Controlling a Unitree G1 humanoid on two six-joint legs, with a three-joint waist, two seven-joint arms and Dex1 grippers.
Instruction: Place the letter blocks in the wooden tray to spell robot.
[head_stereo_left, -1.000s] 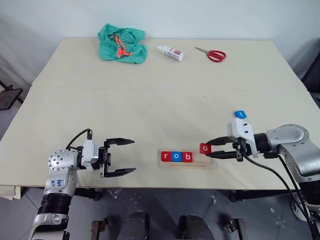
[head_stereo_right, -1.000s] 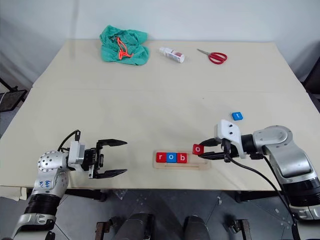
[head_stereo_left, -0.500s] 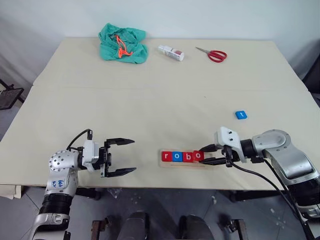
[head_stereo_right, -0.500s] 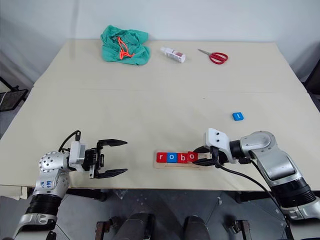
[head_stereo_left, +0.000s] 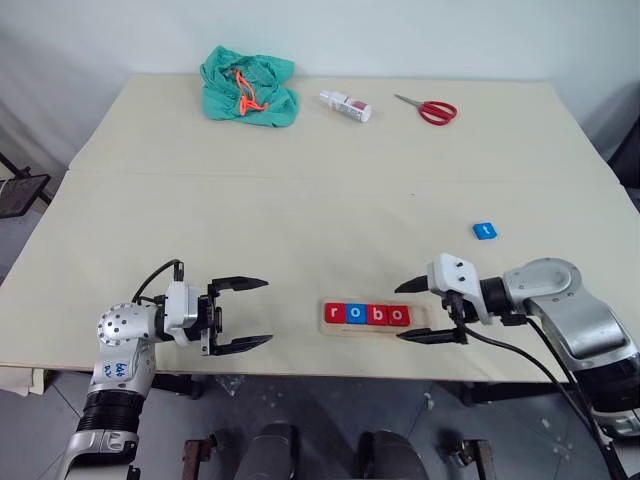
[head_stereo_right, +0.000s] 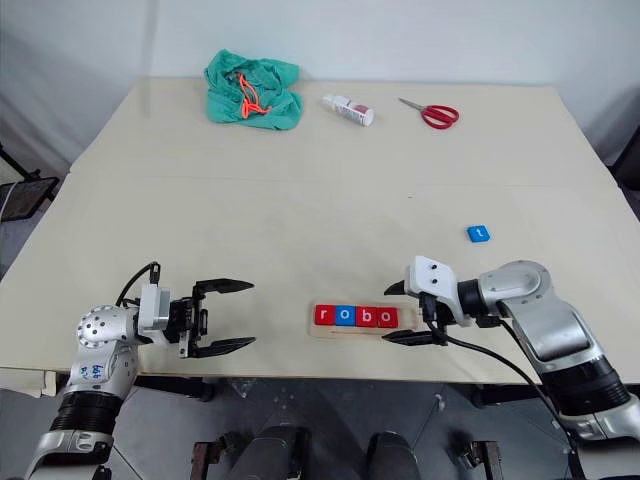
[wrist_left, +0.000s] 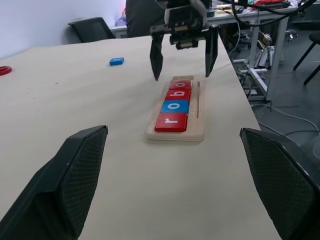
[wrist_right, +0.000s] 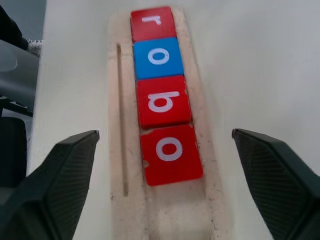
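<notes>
The wooden tray (head_stereo_left: 417, 326) lies near the table's front edge. Four letter blocks sit in it in a row: red r (head_stereo_left: 334, 314), blue o (head_stereo_left: 355, 314), red b (head_stereo_left: 377, 315) and red o (head_stereo_left: 398, 316). The last red o (wrist_right: 170, 152) lies slightly crooked against the b (wrist_right: 162, 101). My right gripper (head_stereo_left: 400, 312) is open, its fingers straddling the tray's right end without touching that tile. The blue t block (head_stereo_left: 484, 230) lies alone on the table, farther back to the right. My left gripper (head_stereo_left: 267, 311) hovers open and empty left of the tray.
At the table's far side lie a green cloth (head_stereo_left: 248, 85), a small white bottle (head_stereo_left: 345, 104) and red-handled scissors (head_stereo_left: 432, 108). The tray sits close to the front table edge (head_stereo_left: 330, 374).
My right gripper carried the red o block left and down into the tray beside the b, then opened and let it go. The left arm stayed still.
</notes>
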